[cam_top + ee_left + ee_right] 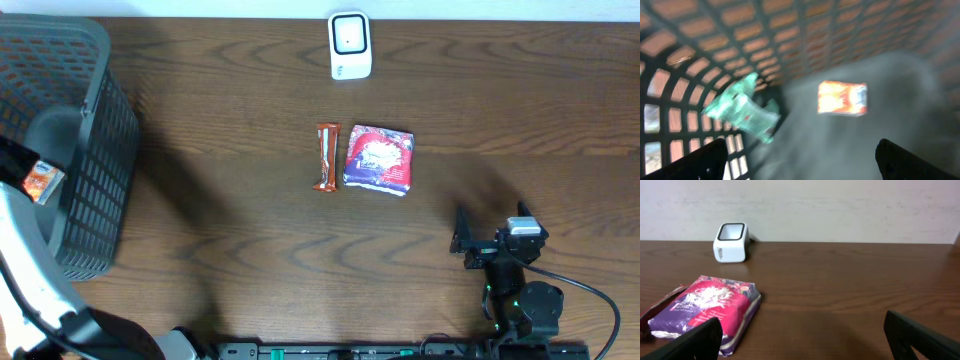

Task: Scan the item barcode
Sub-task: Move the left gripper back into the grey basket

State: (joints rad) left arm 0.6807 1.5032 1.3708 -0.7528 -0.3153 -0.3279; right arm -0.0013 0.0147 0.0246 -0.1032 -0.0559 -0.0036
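One broad dark wooden table [250,260] fills the scene, with a pale wall [840,205] behind its far edge. At the table's left end stands a large grey lattice basket [95,190]. The white left arm reaches over it, and the left gripper [802,145] hangs inside with its two black fingers spread wide and nothing between them. The view from that wrist is blurred. It shows a small orange packet [842,98] lying on the basket floor and, to its left, a crumpled green packet [742,110] against the lattice wall.

At the near right of the table sits the dark right arm. The right gripper [804,320] is low over the wood, fully open and empty, facing the far wall.

Near the middle of the table lies a flat pink-and-purple packet [380,158], well apart from both grippers. Just beside it on the left lies a slim orange-brown snack bar [327,157], lengthwise from near to far; whether the two touch is unclear.

Beyond them, at the far edge near the centre, stands a small white scanner [350,45] with a dark-rimmed window on its upper face. No barcode can be made out on any item.
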